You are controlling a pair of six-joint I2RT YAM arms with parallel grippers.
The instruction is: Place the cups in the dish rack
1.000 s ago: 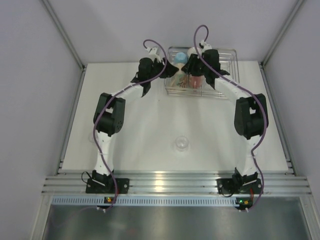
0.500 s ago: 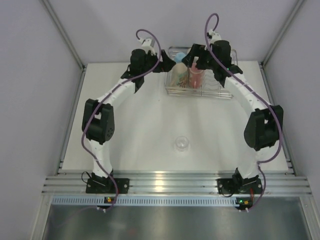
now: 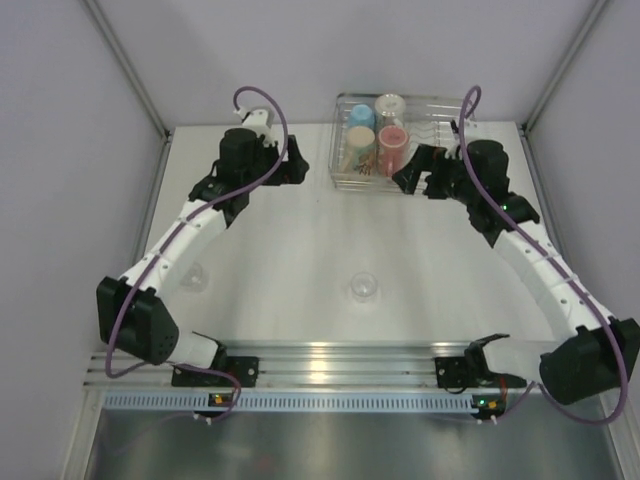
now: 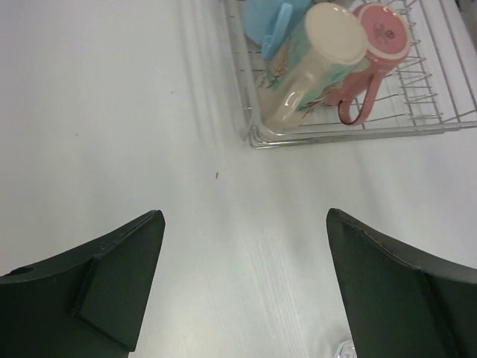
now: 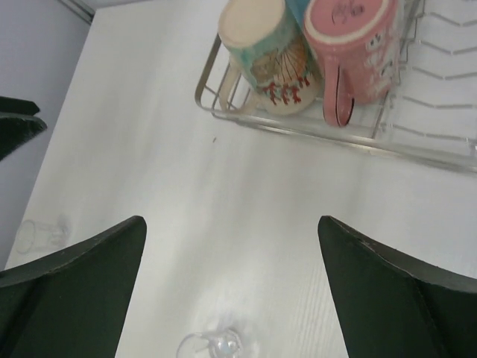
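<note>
The wire dish rack (image 3: 437, 118) stands at the back of the table. In it are a light blue cup (image 3: 360, 117), a cream floral mug (image 3: 358, 150), a pink-red cup (image 3: 392, 148) and a cream-bottomed cup (image 3: 390, 104). My left gripper (image 3: 298, 168) hovers open and empty just left of the rack, and my right gripper (image 3: 410, 178) is open and empty at the rack's front right. The left wrist view has the gripper (image 4: 244, 216) over bare table, the floral mug (image 4: 317, 60) ahead. The right wrist view has a small clear glass (image 5: 212, 344) low in the picture.
One small clear glass (image 3: 362, 287) sits mid-table. Another clear glass (image 3: 192, 277) lies near the left arm's forearm, also visible as a clear glass (image 5: 41, 233) in the right wrist view. The rack's plate-slot wires (image 5: 440, 74) fill its right half.
Both grippers have opened and pulled back from over the rack, the left one leftward, the right one rightward and nearer. The cups stay in the rack.
</note>
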